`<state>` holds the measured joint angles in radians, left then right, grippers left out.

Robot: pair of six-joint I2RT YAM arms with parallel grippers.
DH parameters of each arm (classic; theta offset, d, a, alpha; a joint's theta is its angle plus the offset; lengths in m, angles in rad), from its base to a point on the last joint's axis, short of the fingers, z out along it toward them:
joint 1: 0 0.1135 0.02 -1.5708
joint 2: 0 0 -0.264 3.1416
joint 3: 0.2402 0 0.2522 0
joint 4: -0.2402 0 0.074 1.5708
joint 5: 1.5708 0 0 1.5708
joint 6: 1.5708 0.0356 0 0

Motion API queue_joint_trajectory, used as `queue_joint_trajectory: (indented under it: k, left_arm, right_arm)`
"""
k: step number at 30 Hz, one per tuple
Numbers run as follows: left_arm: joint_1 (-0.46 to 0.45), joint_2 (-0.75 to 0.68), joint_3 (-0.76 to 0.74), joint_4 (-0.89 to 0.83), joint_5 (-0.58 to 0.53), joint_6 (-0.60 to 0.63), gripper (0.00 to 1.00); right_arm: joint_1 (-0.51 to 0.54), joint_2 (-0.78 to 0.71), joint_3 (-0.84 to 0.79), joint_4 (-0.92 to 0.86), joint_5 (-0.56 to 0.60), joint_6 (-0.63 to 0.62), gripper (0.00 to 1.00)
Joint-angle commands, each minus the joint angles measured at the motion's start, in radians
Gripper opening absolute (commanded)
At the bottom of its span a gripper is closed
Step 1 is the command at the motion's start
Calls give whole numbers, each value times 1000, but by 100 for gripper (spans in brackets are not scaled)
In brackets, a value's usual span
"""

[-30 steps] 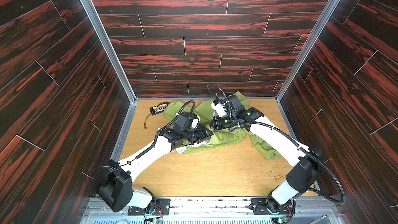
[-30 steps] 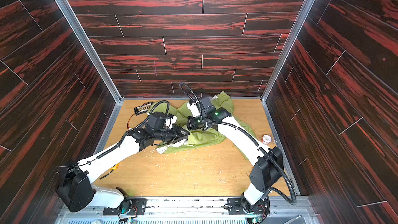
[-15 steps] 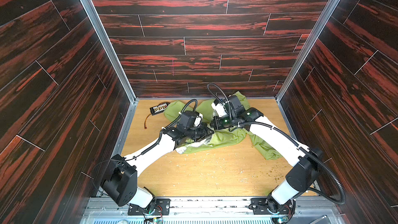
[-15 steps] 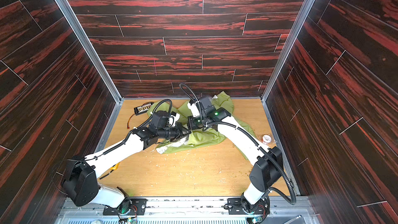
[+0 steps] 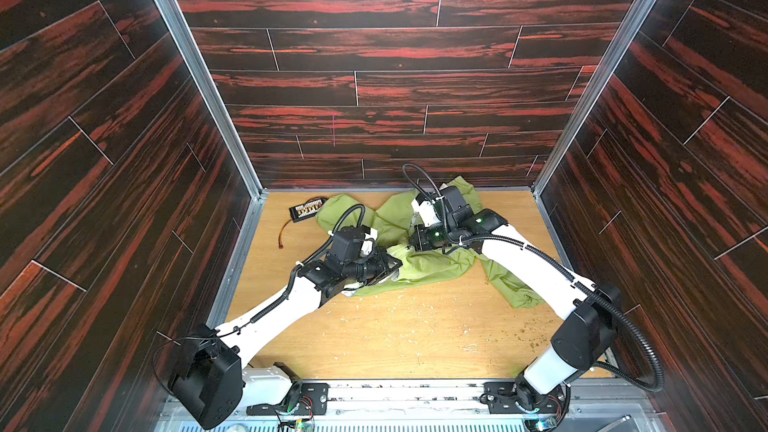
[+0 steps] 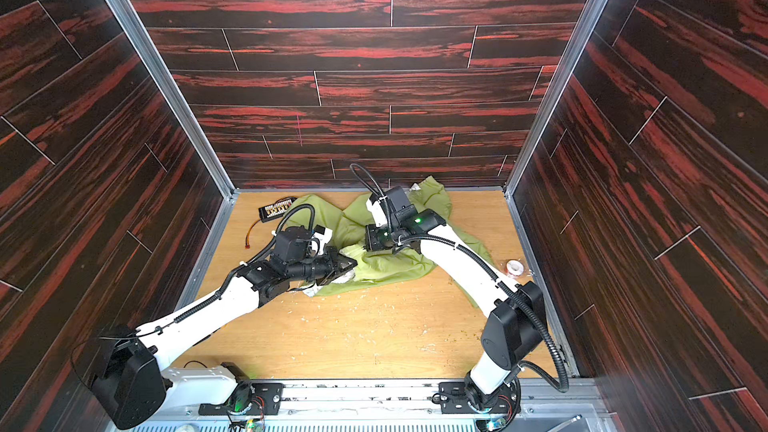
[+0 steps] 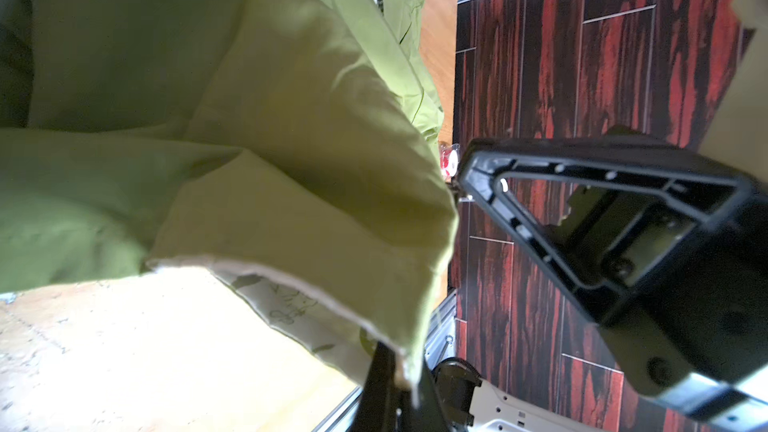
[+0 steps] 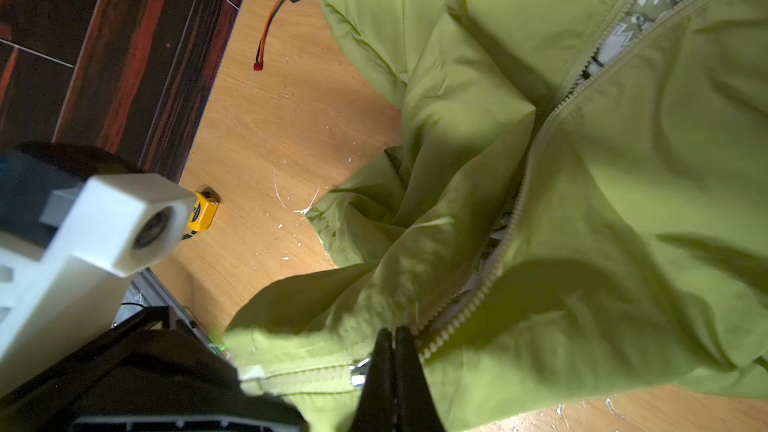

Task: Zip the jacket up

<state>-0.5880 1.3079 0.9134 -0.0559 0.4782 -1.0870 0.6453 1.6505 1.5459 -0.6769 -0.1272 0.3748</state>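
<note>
The jacket (image 5: 436,268) lies crumpled on the worktop (image 5: 395,338), from the centre to the upper right of it in both top views. Left gripper (image 5: 395,265): jaws clamped on a hem of the jacket, with pale printed lining (image 7: 291,305) showing beneath. Right gripper (image 8: 390,336): jaws pressed together on the jacket at one end of the zipper (image 8: 515,218), a small metal piece just beside them. The zipper teeth stand apart along part of their run. A black connector board (image 5: 305,209) lies at the worktop's upper left, just beside the jacket.
</note>
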Motion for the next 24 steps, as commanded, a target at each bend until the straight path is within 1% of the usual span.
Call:
queue_joint_trajectory:
  k: [1, 2, 3, 4, 7, 10, 13, 19, 21, 24]
  left_arm:
    - [6, -5, -2, 47, 0, -28, 28]
    - [8, 0, -6, 71, 0, -39, 35]
    - [9, 4, -11, 105, -1, -52, 39]
    - [7, 6, -17, 134, -8, -64, 41]
    - [11, 16, -32, 215, -35, -96, 44]
    - [13, 40, -28, 255, -61, -105, 45]
    - [16, 77, -18, 299, -53, -123, 45]
    - [16, 100, -15, 325, -24, -135, 41]
    - [16, 95, -23, 326, -18, -137, 36]
    - [16, 89, -37, 327, -18, -140, 21]
  right_arm:
    - [-7, 17, 13, 16, -34, 12, 0]
    - [-7, 17, 16, 14, -42, 13, 0]
    - [-5, 16, 18, 12, -48, 15, 0]
    - [-5, 15, 19, 11, -51, 16, 0]
    - [-5, 11, 20, 8, -64, 19, 0]
    - [-5, 7, 19, 8, -74, 23, 0]
    - [-5, 4, 20, 4, -78, 24, 0]
    - [-6, -2, 20, -3, -63, 23, 0]
    - [-7, -3, 20, -6, -58, 23, 0]
    - [-8, -3, 22, -6, -61, 25, 0]
